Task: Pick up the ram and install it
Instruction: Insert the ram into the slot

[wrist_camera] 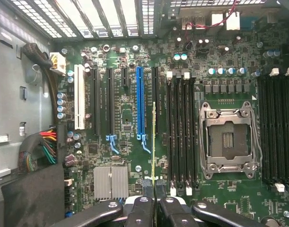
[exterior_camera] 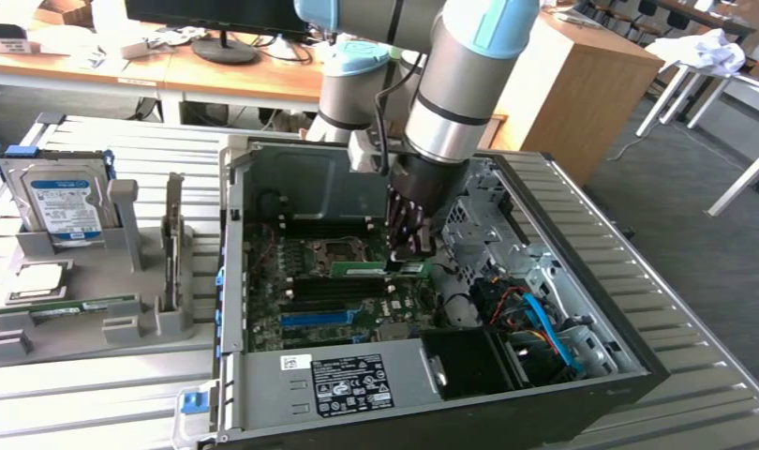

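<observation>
Green ram [wrist_camera: 153,142], seen edge-on, is pinched near its middle by my hand [wrist_camera: 154,189], which hangs centre frame in the exterior view, inside the open case [exterior_camera: 298,178]. I judge this the install step. Seating calls for the edge squared over 1 of the black memory slots [wrist_camera: 182,137] just beside it. The blue slot [wrist_camera: 140,101] and the processor socket [wrist_camera: 228,139] crowd close. The hard drive [exterior_camera: 57,206] stands at the exterior view's left.

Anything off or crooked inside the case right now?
Nothing stands out. The hand is shut on the ram, which sits straight in the grip and runs parallel to the empty memory slots. No damage or loose parts visible. The processor socket is empty.
</observation>
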`<state>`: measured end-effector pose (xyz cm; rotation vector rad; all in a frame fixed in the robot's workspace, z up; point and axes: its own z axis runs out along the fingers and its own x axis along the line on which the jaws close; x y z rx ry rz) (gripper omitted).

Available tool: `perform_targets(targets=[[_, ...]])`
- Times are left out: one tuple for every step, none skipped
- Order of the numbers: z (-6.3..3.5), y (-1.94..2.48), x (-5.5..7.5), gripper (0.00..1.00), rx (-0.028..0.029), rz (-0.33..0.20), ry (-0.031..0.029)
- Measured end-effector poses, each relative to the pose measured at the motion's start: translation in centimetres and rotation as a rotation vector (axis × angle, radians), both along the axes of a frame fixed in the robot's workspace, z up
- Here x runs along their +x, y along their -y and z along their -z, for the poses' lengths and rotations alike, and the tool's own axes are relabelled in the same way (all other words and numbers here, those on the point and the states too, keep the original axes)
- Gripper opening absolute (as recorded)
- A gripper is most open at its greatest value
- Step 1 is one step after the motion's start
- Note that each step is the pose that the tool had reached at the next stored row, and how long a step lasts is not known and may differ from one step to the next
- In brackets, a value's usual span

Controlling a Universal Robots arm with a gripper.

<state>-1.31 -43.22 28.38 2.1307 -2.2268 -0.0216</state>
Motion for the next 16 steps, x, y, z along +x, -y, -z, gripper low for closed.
perform_targets(targets=[[0.02, 0.00, 0.00, 0.13, -0.0001, 0.000, 0.0000], [0.04, 0.00, -0.01, 0.13, 0.0000, 0.000, 0.0000], [0.06, 0.00, -0.01, 0.13, 0.0000, 0.000, 0.0000], [0.08, 0.00, -0.01, 0.13, 0.0000, 0.000, 0.0000], [0.10, 0.00, -0.01, 0.13, 0.0000, 0.000, 0.0000], [0.12, 0.00, -0.02, 0.13, 0.0000, 0.000, 0.0000], [0.14, 0.00, -0.02, 0.13, 0.0000, 0.000, 0.0000], [0.16, 0.00, -0.02, 0.13, 0.0000, 0.000, 0.0001], [0.18, 0.00, -0.02, 0.13, 0.0001, 0.000, 0.0000], [0.21, 0.00, -0.02, 0.13, 0.0000, 0.000, 0.0001], [0.22, 0.00, -0.02, 0.13, 0.0000, 0.000, 0.0001], [0.24, 0.00, -0.03, 0.13, 0.0000, 0.000, 0.0001], [0.26, 0.00, -0.03, 0.13, 0.0000, 0.000, 0.0000], [0.29, 0.00, -0.03, 0.13, 0.0001, 0.000, 0.0000], [0.31, 0.00, -0.03, 0.13, 0.0000, 0.000, 0.0000], [0.33, 0.00, -0.03, 0.13, 0.0001, 0.000, 0.0001]])
